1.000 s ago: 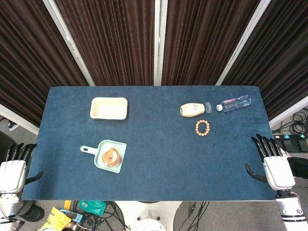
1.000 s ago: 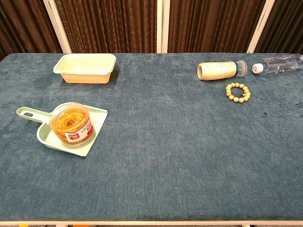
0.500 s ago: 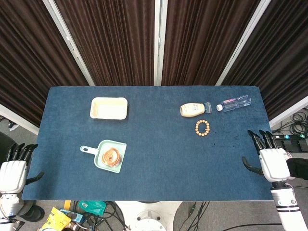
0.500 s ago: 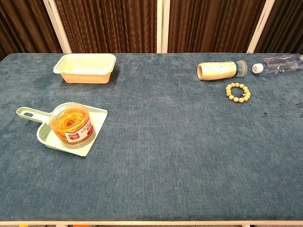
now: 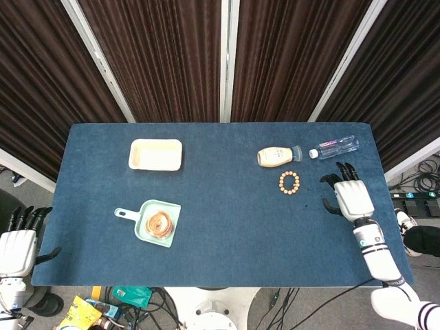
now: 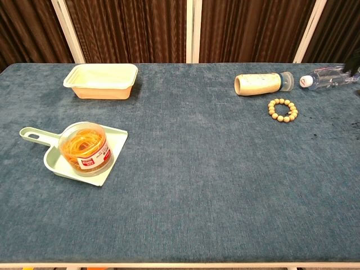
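Your right hand [image 5: 352, 194] has come in from the tabletop's edge over the last second and now sits over the blue tabletop [image 5: 227, 220], fingers spread and holding nothing. Your left hand [image 5: 17, 244] has not shifted: it stays off the near left corner, fingers apart, empty too.

Just ahead of your right fingertips lies the clear water bottle [image 5: 334, 147] on its side, cap pointing toward the cream bottle [image 5: 278, 156], which also lies on its side just beyond the cap. The bead bracelet [image 5: 289, 182] rests flat to the inner side of your right hand, near it but not touching, and just on the near side of the cream bottle. In the chest view only a dark fingertip shows at the right edge, beside the water bottle [image 6: 329, 76].

Well apart from your right hand, nearer your left, a mint dustpan [image 5: 157, 221] carries a round tub of rubber bands [image 5: 159, 223]. Beyond it sits a cream tray [image 5: 156, 154].
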